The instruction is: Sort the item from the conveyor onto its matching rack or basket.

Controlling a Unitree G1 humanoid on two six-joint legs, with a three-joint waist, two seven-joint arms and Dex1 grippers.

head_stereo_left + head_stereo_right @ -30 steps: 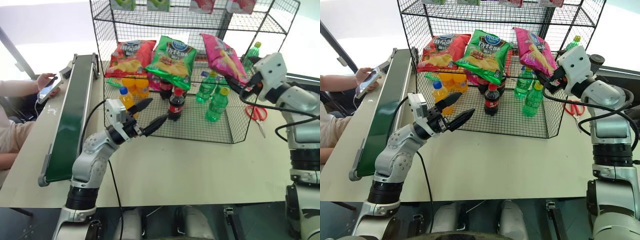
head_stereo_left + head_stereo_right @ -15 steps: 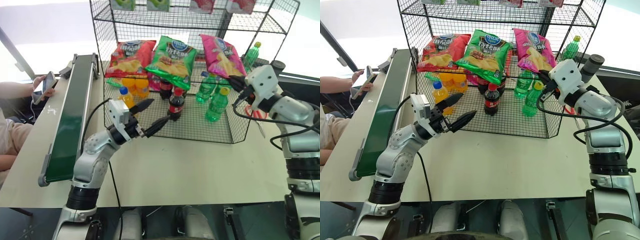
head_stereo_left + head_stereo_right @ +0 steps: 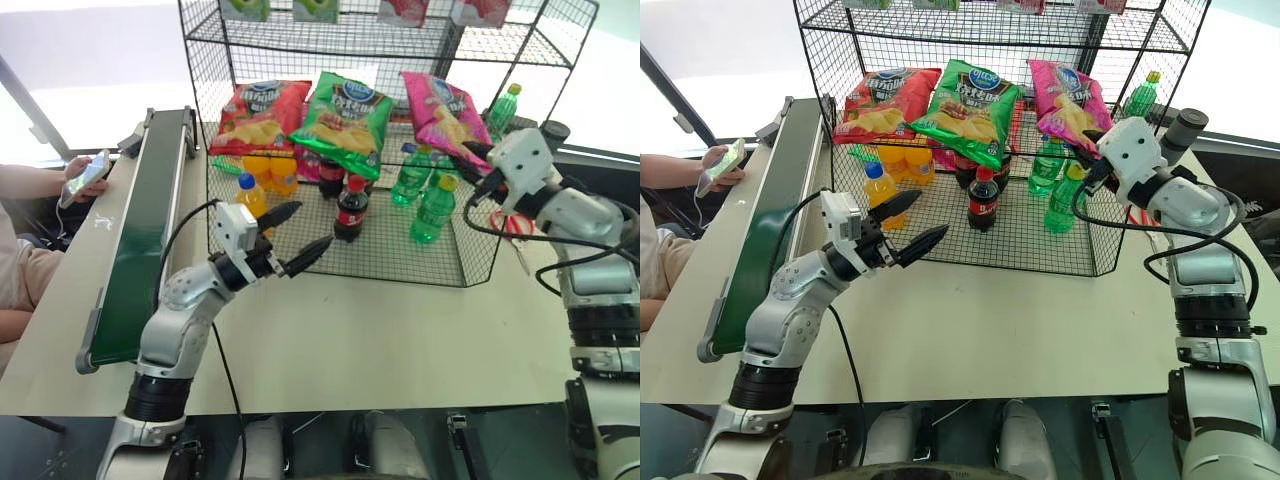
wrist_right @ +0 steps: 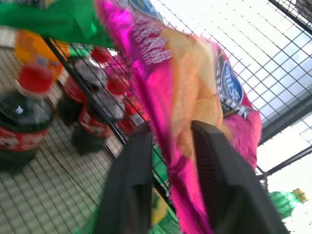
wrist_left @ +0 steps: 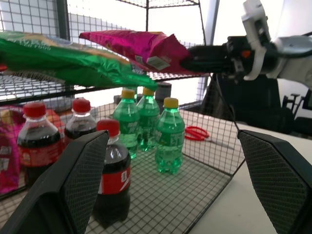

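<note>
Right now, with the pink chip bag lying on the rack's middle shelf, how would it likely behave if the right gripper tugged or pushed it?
The pink chip bag looks puffed, so probably light and crushable. Its shiny film likely slips between the right gripper fingers. Its lower edge overhangs the rack shelf, so a tug may drag it off.

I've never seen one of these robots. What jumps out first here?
Three bright chip bags lie in a row on the black wire rack: red, green and pink bag. The right end effector has its fingers either side of the pink bag's lower edge. Soda bottles stand below.
</note>
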